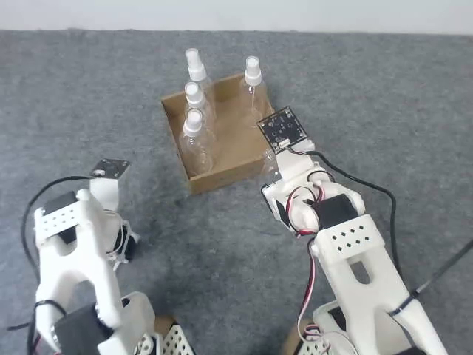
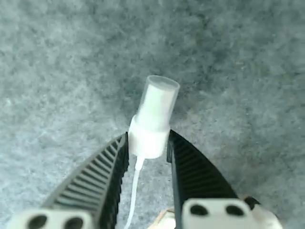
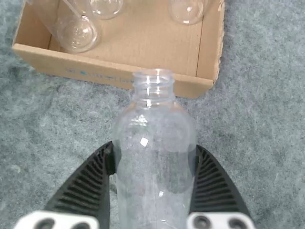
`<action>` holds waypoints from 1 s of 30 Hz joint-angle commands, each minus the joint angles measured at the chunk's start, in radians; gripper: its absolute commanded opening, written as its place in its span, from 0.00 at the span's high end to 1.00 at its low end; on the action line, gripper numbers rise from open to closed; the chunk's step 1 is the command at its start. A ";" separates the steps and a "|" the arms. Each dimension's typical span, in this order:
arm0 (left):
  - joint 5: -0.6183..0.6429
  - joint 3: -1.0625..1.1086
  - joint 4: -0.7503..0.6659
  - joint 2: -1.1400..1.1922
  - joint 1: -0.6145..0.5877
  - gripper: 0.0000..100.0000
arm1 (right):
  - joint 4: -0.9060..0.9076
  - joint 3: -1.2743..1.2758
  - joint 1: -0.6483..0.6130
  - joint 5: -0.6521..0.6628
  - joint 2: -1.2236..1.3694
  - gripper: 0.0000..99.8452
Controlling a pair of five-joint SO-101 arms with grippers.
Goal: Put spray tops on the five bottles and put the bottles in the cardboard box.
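Observation:
My left gripper [image 2: 147, 143] is shut on a white spray top [image 2: 152, 121], whose thin tube [image 2: 135, 191] hangs between the black jaws above the grey carpet. My right gripper [image 3: 155, 157] is shut on a clear bottle [image 3: 155, 138] that has an open neck and no top. It holds the bottle just outside the front wall of the cardboard box [image 3: 119, 78]. In the high view, the box [image 1: 222, 176] holds several clear bottles with white spray tops [image 1: 194, 122]. The right arm [image 1: 325, 214] stands at the box's near right corner, and the left arm [image 1: 74, 222] stands apart at the left.
Grey carpet [image 1: 384, 96] covers the whole table around the box. Black cables [image 1: 373, 188] trail from the right arm. The bottles in the box crowd its left side and far right corner, leaving bare cardboard floor [image 1: 235, 151] at the near right.

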 commanded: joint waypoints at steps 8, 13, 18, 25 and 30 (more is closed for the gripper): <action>-0.230 -0.048 -0.025 0.009 0.006 0.78 | -0.018 -0.008 0.016 0.015 -0.039 0.93; -0.365 -0.045 -0.038 0.009 0.009 0.77 | -0.018 -0.008 0.016 0.015 -0.039 0.93; -0.448 -0.001 -0.104 0.011 0.034 0.77 | -0.018 -0.008 0.016 0.015 -0.039 0.93; -0.443 0.048 -0.144 0.011 0.068 0.77 | -0.018 -0.008 0.016 0.015 -0.039 0.93; -0.443 0.076 -0.147 0.011 0.069 0.86 | -0.018 -0.008 0.016 0.015 -0.039 0.93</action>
